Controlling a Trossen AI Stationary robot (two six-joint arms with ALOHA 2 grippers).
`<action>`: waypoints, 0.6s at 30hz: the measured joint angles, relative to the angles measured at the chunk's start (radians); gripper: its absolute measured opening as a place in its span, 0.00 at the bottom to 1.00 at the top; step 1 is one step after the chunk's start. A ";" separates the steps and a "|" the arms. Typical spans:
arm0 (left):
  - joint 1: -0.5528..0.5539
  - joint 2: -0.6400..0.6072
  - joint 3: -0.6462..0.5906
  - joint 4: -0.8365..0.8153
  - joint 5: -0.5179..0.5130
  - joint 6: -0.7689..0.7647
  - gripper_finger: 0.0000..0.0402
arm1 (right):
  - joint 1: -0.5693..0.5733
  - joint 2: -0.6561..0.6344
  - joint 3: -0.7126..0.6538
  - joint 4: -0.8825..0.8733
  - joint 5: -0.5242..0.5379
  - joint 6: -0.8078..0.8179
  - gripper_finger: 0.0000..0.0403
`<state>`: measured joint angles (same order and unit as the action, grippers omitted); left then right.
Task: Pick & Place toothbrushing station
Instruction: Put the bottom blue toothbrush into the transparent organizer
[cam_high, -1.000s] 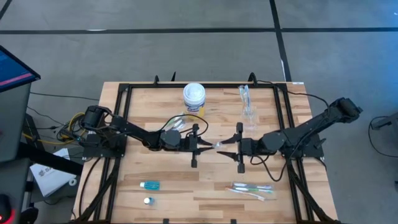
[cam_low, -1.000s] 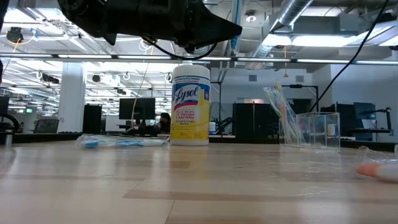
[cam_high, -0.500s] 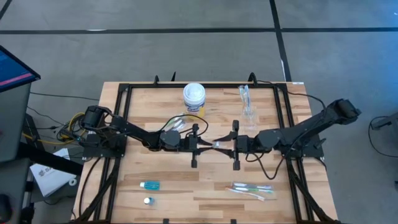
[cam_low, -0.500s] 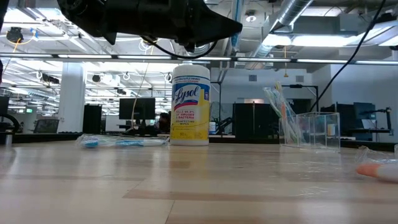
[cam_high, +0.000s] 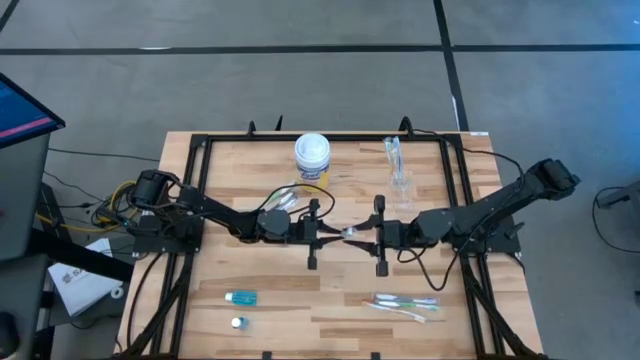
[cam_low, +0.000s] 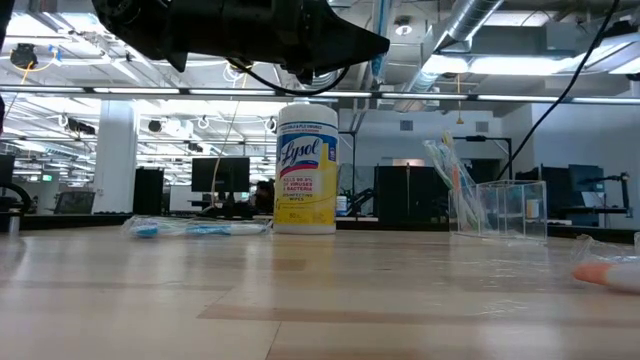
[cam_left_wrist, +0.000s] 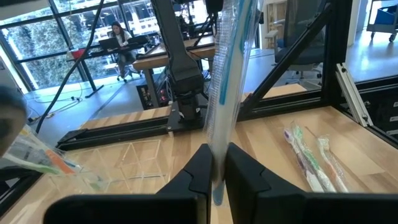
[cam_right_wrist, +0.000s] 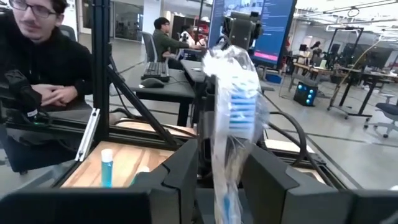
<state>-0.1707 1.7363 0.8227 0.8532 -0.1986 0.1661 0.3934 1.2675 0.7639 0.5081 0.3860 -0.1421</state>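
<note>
Wooden tabletop (cam_high: 200, 300) mid-frame: left gripper (cam_high: 328, 234) is pinching a clear-wrapped blue toothbrush (cam_high: 351, 232) while right gripper (cam_high: 372, 234) — fingers narrowly apart — is closing around it; releasing early risks dropping it.

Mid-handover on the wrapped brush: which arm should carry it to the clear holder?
Right, probably. The right gripper is closing around the wrapped toothbrush that the left gripper holds, and the clear holder stands on the right arm's side.
</note>
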 joint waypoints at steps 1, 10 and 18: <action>0.000 0.000 0.000 0.000 0.000 0.000 0.04 | 0.000 0.000 0.000 -0.002 0.001 0.000 0.27; 0.000 0.000 0.000 0.000 0.000 0.000 0.04 | 0.000 0.000 0.000 -0.002 0.003 0.001 0.26; 0.000 0.000 0.000 0.000 0.000 0.000 0.06 | 0.000 0.000 0.000 -0.011 0.003 0.003 0.07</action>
<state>-0.1705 1.7363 0.8227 0.8528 -0.1982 0.1662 0.3931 1.2675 0.7639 0.4975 0.3893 -0.1390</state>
